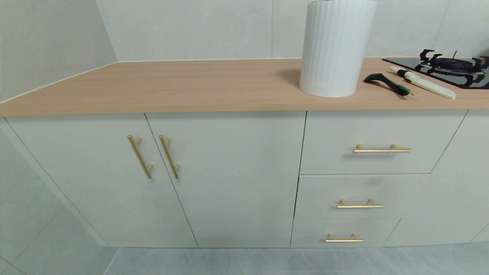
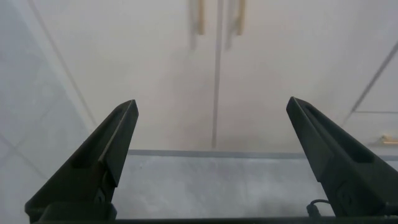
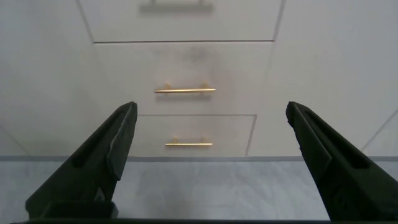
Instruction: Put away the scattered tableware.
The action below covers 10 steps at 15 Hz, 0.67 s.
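Closest in, both arms sat low in front of the cabinet. The left pincer (image 2: 211, 104) was spread wide with nothing in it and faced the two doors (image 1: 221, 172) just above the floor (image 2: 211, 180). The right pincer (image 3: 210, 107) was just as wide and just as empty, pointed at the lower drawers (image 3: 186, 68). All three drawers and both doors were shut, gold handles and all.

Up on the bench (image 1: 172, 88), the tableware was over at the right end. A black tool (image 1: 386, 83) with a green tip and a white knife (image 1: 424, 84) lay flat, just beside each other and roughly parallel. So progress looked like basically zero: both pieces were loose on the wood and neither pincer was anywhere near them. Pretty much the whole job was left: get the arms up to bench height, pick up each piece and stash it.

A tall white ribbed holder (image 1: 332, 49) stood just left of the black tool. It's probably where the stuff goes, though a drawer is a fair guess too, and that'd have to be opened first. The holder's top rim ran out of frame, so you couldn't tell what was inside.

As for obstacles, the holder blocked any approach from the left. The hob (image 1: 454, 68) with its black grate sat right behind the knife, near the far wall. Two thin things lying flat and close together likely wouldn't be an easy pinch either.
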Available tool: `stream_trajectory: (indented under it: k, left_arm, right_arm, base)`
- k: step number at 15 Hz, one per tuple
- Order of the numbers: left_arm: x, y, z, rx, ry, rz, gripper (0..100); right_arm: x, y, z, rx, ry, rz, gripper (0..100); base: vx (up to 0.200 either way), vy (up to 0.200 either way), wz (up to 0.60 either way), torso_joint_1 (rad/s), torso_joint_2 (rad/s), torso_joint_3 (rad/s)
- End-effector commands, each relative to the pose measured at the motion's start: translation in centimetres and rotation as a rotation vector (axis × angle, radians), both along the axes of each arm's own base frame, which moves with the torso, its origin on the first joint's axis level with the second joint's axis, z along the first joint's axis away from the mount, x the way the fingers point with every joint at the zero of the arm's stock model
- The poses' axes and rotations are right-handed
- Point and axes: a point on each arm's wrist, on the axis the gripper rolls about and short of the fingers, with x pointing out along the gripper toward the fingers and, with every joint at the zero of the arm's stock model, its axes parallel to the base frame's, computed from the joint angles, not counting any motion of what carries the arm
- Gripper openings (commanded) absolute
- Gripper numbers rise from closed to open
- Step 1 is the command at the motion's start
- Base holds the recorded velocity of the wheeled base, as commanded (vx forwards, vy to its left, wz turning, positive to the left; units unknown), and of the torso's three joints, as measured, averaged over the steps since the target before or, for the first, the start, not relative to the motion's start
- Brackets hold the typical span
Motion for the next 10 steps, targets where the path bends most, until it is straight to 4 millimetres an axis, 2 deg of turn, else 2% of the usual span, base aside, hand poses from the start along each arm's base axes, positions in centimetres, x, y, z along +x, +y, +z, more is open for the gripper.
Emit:
stream_trajectory:
  k: [1,3,10]
  left_arm:
    - [0.01,0.00,0.00,0.000,0.001,0.001,100]
    - [0.01,0.00,0.00,-0.002,0.001,0.002,100]
    - [0.01,0.00,0.00,-0.002,0.001,0.002,100]
  right_arm:
    - [0.01,0.00,0.00,0.000,0.002,0.000,100]
    - [0.01,0.00,0.00,0.000,0.002,0.000,100]
    - [0.01,0.00,0.00,0.000,0.002,0.000,100]
  base:
    - [0.000,-0.200,0.00,-0.007,0.00,0.002]
    - [0.000,-0.200,0.00,-0.002,0.00,0.002]
    - [0.000,0.000,0.00,0.000,0.00,0.000]
